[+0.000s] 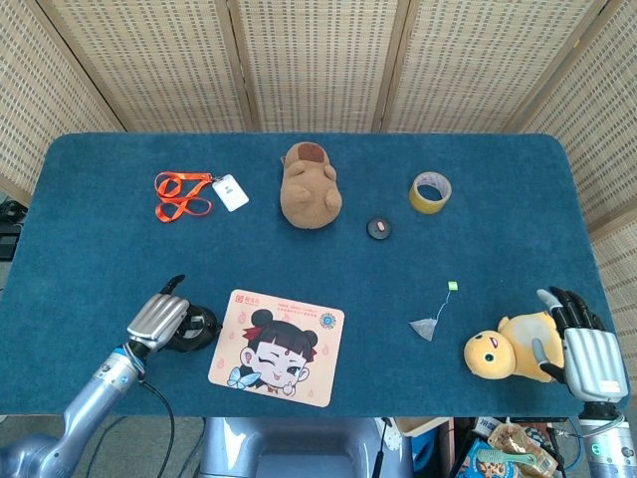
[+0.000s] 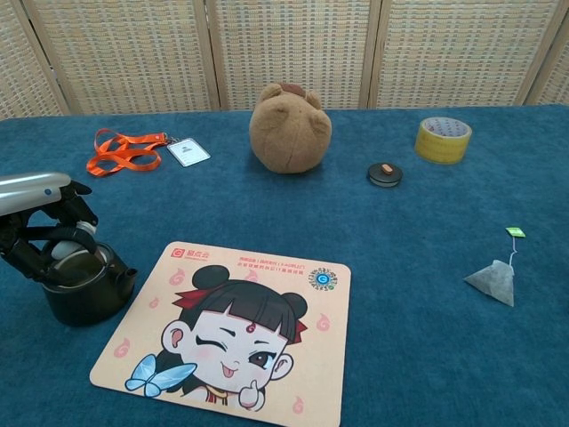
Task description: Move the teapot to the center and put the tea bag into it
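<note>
The left hand [image 2: 44, 227] is reaching down, fingers grasping the black teapot [image 2: 84, 285]; the right hand [image 1: 582, 344] is resting with fingers released.

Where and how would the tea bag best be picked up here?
Probably by the string just below the green tag: the tea bag lies flat, its pouch low against the cloth, with the string trailing away. Coming from above with the right hand, the nearer one, looks easiest.
</note>
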`<act>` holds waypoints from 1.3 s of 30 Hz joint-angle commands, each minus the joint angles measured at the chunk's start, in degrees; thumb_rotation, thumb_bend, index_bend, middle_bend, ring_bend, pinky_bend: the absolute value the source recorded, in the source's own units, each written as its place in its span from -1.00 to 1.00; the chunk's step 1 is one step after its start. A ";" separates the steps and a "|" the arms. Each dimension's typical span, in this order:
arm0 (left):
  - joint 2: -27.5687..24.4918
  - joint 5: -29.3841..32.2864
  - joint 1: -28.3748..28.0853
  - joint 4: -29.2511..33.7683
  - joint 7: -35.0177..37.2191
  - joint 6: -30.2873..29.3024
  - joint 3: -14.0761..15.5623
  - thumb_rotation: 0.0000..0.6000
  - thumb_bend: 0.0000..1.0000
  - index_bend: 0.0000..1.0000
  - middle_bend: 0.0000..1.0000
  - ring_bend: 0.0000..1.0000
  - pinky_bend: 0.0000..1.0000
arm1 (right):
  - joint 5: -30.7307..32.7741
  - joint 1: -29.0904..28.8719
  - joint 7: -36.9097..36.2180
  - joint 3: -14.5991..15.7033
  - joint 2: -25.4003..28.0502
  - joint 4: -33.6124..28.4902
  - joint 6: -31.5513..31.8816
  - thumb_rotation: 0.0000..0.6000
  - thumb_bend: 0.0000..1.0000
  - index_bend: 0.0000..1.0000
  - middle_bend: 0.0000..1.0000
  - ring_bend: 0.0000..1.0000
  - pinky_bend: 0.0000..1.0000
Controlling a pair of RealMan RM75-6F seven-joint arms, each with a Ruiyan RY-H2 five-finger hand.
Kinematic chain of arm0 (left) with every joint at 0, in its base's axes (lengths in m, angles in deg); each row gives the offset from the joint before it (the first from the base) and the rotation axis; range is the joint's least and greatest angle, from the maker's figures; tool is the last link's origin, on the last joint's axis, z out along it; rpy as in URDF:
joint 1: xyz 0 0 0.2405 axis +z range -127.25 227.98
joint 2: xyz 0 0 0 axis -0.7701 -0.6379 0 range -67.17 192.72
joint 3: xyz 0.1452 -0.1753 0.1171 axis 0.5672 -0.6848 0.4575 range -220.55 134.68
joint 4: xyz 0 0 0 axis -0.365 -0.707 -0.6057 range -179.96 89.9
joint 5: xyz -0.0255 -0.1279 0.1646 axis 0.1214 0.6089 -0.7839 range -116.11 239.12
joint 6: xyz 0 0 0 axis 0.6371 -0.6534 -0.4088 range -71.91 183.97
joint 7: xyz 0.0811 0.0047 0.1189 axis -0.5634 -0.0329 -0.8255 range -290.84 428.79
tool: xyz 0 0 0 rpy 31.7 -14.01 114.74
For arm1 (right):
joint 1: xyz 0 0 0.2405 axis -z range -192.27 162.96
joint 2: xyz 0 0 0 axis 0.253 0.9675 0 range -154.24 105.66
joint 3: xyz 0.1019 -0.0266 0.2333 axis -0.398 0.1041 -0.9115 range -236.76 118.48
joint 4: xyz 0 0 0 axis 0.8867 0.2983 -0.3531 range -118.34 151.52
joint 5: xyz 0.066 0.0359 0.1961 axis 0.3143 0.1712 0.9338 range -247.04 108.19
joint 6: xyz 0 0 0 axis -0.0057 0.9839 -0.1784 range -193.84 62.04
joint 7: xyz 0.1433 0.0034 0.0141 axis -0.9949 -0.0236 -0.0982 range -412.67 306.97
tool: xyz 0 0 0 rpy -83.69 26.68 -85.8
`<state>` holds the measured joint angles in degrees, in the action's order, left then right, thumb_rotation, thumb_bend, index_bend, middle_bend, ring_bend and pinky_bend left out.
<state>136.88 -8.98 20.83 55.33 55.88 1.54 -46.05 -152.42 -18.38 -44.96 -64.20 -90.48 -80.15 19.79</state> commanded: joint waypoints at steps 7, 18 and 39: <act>-0.93 0.57 -1.01 0.42 2.86 2.56 0.55 1.00 -0.17 0.59 0.58 0.34 -1.00 | 0.06 -0.04 0.06 -0.02 0.05 -0.15 -0.09 1.00 0.14 -0.64 -0.58 -0.71 -0.37; -0.92 -1.11 -0.82 -0.38 7.86 1.67 0.03 1.00 -0.08 0.65 0.63 0.40 -1.00 | 0.10 -0.20 0.48 -0.09 0.22 -0.58 -0.29 1.00 0.14 -0.64 -0.58 -0.71 -0.37; -3.71 -2.40 -3.91 1.91 10.78 1.70 -3.90 1.00 -0.08 0.65 0.63 0.41 -1.00 | -0.40 -0.16 0.76 0.12 0.28 -0.93 -0.04 1.00 0.14 -0.64 -0.58 -0.71 -0.37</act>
<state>133.38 -11.52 17.18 57.00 66.78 3.06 -49.69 -152.80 -18.55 -44.22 -64.10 -90.22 -81.06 19.73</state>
